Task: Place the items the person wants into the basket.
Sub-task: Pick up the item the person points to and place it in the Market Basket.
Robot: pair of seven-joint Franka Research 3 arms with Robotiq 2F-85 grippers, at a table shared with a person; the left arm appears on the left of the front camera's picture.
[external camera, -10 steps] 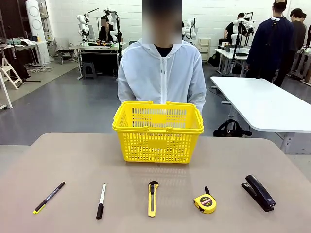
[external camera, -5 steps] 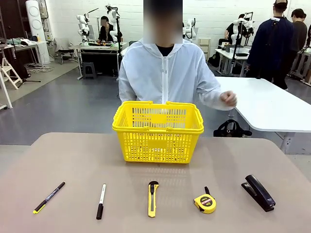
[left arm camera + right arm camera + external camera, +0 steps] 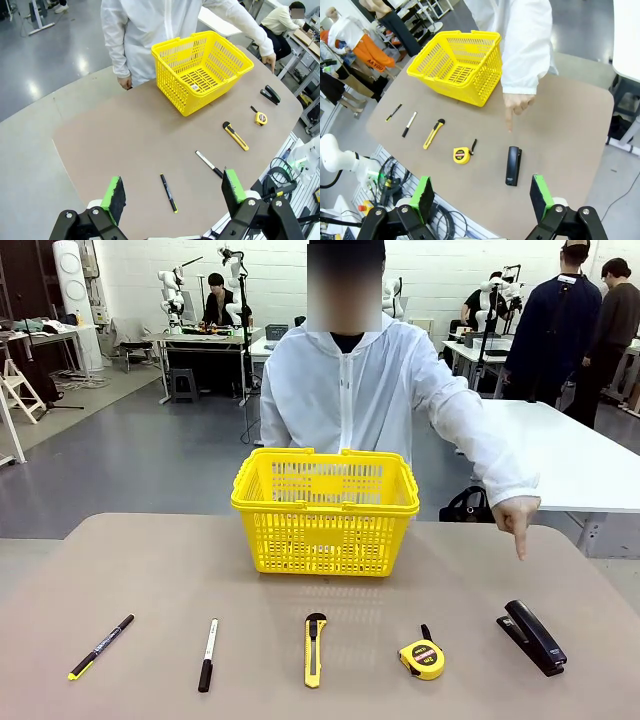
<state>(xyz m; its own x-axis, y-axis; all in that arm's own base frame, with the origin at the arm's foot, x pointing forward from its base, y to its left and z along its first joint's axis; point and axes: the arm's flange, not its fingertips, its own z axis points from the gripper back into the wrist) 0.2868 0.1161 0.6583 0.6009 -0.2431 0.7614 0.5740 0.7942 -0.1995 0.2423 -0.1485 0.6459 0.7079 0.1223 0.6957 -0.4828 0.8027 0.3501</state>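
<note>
The yellow basket [image 3: 325,502] stands mid-table in front of the person [image 3: 345,390] in the white jacket. Along the near edge lie a black pen with a yellow tip [image 3: 101,646] and a white marker with a black cap [image 3: 207,653]. The person's hand [image 3: 517,515] reaches out at the right, index finger pointing down just beyond the black stapler [image 3: 532,636]. My left gripper [image 3: 173,189] hangs open high above the pen [image 3: 168,193] and marker [image 3: 209,164]. My right gripper [image 3: 481,191] is open above the stapler [image 3: 513,165], with nothing held.
A yellow-black utility knife [image 3: 314,648] and a yellow tape measure [image 3: 422,657] lie between the marker and the stapler. Bare tabletop [image 3: 150,570] runs between the basket and the row of tools. Other tables and people stand farther back.
The person has leaned forward, stretching an arm out from the body to the right and down, now pointing a finger at the table by the stapler. The tools and basket have not moved.
</note>
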